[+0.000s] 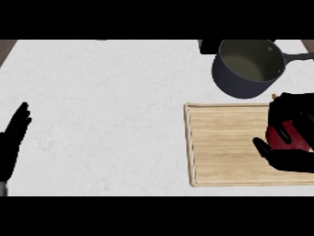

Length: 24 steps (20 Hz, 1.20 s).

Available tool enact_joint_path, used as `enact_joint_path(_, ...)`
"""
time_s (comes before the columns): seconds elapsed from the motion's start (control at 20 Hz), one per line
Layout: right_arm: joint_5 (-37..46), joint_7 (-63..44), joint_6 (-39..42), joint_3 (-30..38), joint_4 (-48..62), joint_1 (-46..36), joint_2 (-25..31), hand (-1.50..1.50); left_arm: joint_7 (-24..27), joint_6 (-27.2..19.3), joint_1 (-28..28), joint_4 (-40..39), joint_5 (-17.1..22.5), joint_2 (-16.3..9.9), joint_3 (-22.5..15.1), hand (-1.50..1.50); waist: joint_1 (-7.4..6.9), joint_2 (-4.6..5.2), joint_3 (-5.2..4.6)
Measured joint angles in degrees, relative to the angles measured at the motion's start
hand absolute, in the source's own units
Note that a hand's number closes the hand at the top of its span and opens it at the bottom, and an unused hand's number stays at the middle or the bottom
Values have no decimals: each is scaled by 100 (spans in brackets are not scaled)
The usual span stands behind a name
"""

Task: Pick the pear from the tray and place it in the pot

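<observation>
Inspector A: We begin at the fingers of the right hand (296, 133), at the right of the frame. They curl round the pear (286, 137), which shows red between them, thumb low and fingers arched over the top. The pear sits enclosed in that hand, over the right part of the wooden tray (220, 147).

Inspector B: We concur. The left hand (6, 138), at the lower left edge, rests with fingers straight and together, pointing up, holding nothing.

Inspector A: For the step in hand, we judge the lift should go straight up off the tray before any travel, keeping the fingers wrapped as they are.

Inspector B: Then upward in the frame to the pot (249, 68), just beyond the tray's top edge. We advise carrying high enough to pass its rim, centring over the opening, and steering away from its handle at the upper right.

Inspector A: Count: one pear, one tray, one pot, two hands, all on the white counter (105, 92).
</observation>
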State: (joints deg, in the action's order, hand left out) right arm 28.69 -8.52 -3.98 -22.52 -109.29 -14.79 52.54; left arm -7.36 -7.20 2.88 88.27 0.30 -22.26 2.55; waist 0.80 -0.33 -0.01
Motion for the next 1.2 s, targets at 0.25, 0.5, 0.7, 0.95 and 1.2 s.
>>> enact_joint_path(0.25,-885,61,104,944,-86,12,-112,150,49,50,-66,-79,-56,57,5,0,-26,16,0)
enact_joint_path(0.5,-1380,358,317,1586,487,-310,-419,150,99,166,-138,-152,-86,65,83,0,-89,32,0)
enact_joint_path(0.7,-1505,704,548,1897,1396,-919,-648,150,165,200,-163,-184,-175,136,83,0,-139,43,0)
enact_joint_path(0.95,-1388,1341,777,2103,2809,-1757,-886,150,50,261,-272,-156,-230,204,96,0,-181,53,1)
enact_joint_path(1.2,-909,1901,712,2038,4350,-2725,-1198,150,66,315,-426,-300,-255,266,132,0,-232,72,0)
